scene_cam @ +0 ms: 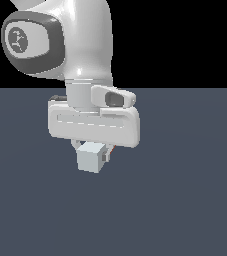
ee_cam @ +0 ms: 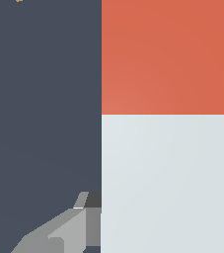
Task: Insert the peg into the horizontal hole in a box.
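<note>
My gripper [scene_cam: 92, 151] is shut on the peg [scene_cam: 91, 157]. In the exterior view the peg points toward the camera, so I see its pale grey-white end face and a sliver of red-orange behind it. In the wrist view the peg [ee_cam: 168, 123] fills much of the frame, with one half red-orange and the other pale grey-white. One grey finger [ee_cam: 71, 230] shows beside the pale half. A tiny tan speck [ee_cam: 18, 1] at the edge of the wrist view may be a corner of the box. The rest of the box and the hole are out of view.
The dark blue-grey floor [scene_cam: 185, 200] spreads around the gripper in both views. The white arm and hand [scene_cam: 92, 122] cover the middle of the exterior view and hide what lies behind them.
</note>
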You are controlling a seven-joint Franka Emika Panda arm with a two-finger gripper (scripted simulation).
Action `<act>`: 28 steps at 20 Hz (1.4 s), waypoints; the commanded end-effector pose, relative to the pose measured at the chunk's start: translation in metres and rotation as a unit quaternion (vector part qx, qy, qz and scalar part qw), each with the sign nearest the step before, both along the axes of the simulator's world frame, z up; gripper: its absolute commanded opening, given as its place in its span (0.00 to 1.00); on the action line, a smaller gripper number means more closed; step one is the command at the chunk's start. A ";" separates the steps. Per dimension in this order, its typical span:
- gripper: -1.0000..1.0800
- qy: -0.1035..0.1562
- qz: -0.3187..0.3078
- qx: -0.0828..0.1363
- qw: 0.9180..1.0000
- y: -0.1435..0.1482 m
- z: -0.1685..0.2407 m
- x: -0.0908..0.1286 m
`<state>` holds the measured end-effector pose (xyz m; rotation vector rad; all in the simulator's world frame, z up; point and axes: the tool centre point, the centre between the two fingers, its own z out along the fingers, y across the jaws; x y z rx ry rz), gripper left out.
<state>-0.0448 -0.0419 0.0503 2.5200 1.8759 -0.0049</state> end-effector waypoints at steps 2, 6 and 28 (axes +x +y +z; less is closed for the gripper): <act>0.00 -0.001 0.055 0.000 0.999 0.016 0.010 0.018; 0.00 -0.001 0.097 0.000 0.995 0.031 0.016 0.029; 0.00 0.000 0.128 0.001 0.992 0.051 0.019 0.035</act>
